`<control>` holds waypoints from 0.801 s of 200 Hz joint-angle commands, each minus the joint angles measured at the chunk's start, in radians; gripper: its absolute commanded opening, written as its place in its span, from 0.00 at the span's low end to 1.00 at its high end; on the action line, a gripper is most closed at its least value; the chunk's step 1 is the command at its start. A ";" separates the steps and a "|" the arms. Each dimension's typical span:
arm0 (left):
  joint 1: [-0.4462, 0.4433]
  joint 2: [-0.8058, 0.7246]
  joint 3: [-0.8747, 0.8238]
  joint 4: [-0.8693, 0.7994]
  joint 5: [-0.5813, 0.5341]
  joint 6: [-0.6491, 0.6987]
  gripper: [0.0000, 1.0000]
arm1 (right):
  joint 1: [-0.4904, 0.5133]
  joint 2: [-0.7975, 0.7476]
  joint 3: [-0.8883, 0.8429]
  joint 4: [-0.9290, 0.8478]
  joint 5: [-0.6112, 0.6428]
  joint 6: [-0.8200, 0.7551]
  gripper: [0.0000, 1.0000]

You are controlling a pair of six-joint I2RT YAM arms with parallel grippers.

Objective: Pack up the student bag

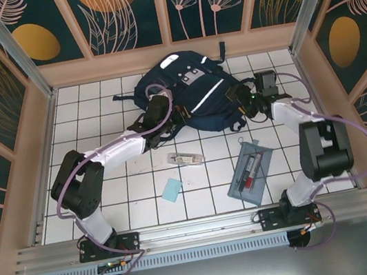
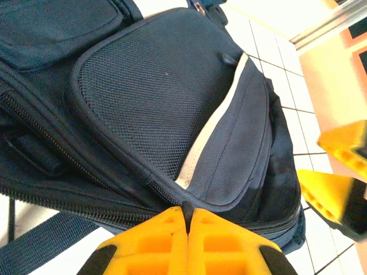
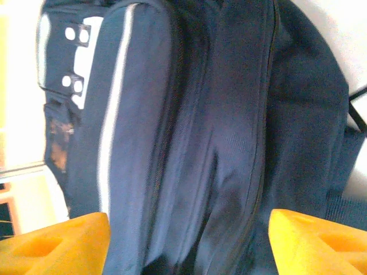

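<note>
Bag [image 1: 194,97]: far middle of the tiled table [image 1: 139,207], pocket side up.
Near items: blue card [image 1: 172,189], grey case [image 1: 251,173] and clear packet [image 1: 185,158], each lying apart from the bag.
Left gripper [image 2: 186,213]: fingers together, tips on the zipper seam at the bag's near-left edge; whether they pinch fabric, I cannot tell.
Right gripper [image 3: 189,220]: fingers spread apart, the bag's right side between them.
Bag axis: slanted, near-right to far-left; the white-patched end points far.
</note>
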 commanded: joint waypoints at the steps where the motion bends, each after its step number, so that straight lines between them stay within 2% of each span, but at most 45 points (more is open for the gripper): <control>1: -0.001 0.008 0.041 0.095 0.011 -0.020 0.00 | 0.008 -0.135 -0.077 -0.023 -0.024 0.001 0.79; 30: -0.001 0.009 0.013 0.128 0.001 -0.033 0.00 | 0.050 -0.238 -0.182 0.050 -0.067 0.113 0.81; 52: -0.002 0.005 -0.014 0.140 -0.013 -0.035 0.00 | 0.104 -0.241 -0.248 0.159 -0.091 0.216 0.81; 79: -0.002 0.008 -0.047 0.163 -0.037 -0.031 0.00 | 0.150 -0.155 -0.258 0.256 -0.088 0.273 0.82; 121: -0.002 0.002 -0.070 0.170 -0.048 -0.028 0.00 | 0.163 0.054 -0.218 0.437 -0.097 0.359 0.80; 129: -0.002 -0.002 -0.072 0.170 -0.050 -0.024 0.00 | 0.163 0.094 -0.207 0.466 -0.104 0.368 0.75; 141: -0.001 -0.009 -0.076 0.167 -0.054 -0.017 0.00 | 0.162 0.139 -0.200 0.498 -0.097 0.381 0.58; 160: -0.002 -0.019 -0.087 0.160 -0.081 0.001 0.00 | 0.153 0.170 -0.207 0.516 -0.071 0.381 0.20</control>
